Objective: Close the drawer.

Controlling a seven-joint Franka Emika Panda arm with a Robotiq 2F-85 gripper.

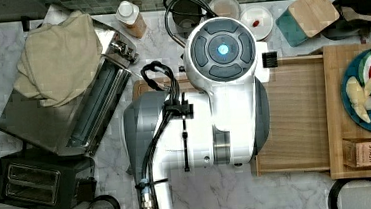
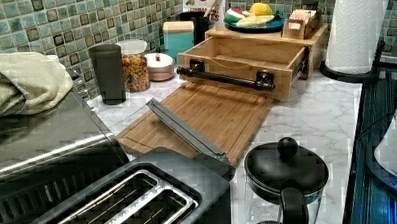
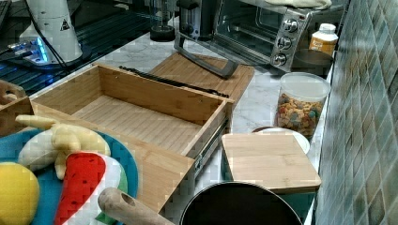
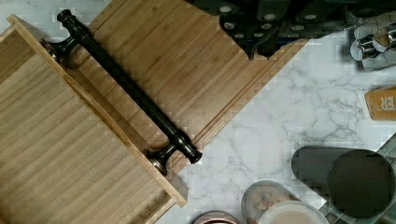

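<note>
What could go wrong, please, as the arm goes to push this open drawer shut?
1. The drawer is pulled well out, so a push off the centre of its handle might skew it on the slides.
2. The open oven door lies over the cutting board at the end far from the handle; a low approach could clip it.

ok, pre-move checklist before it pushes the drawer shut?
1. Drawer state: pulled well out of the wooden box; needs closing. Ok to start.
2. Drawer inside: bare bottom panel in the right view, nothing to jam. Ok.
3. Handle: dark bar on the front, unobstructed, with the wrist camera looking down on it. Ok.
4. Push path: the cutting board lies flat in front of the drawer; the oven door rests on its far end, clear of the front. Ok.
5. Box top: plate of toy food sits on it; a hard shove could shake it. Cannot tell.
6. Gripper fingers: closed.
</note>
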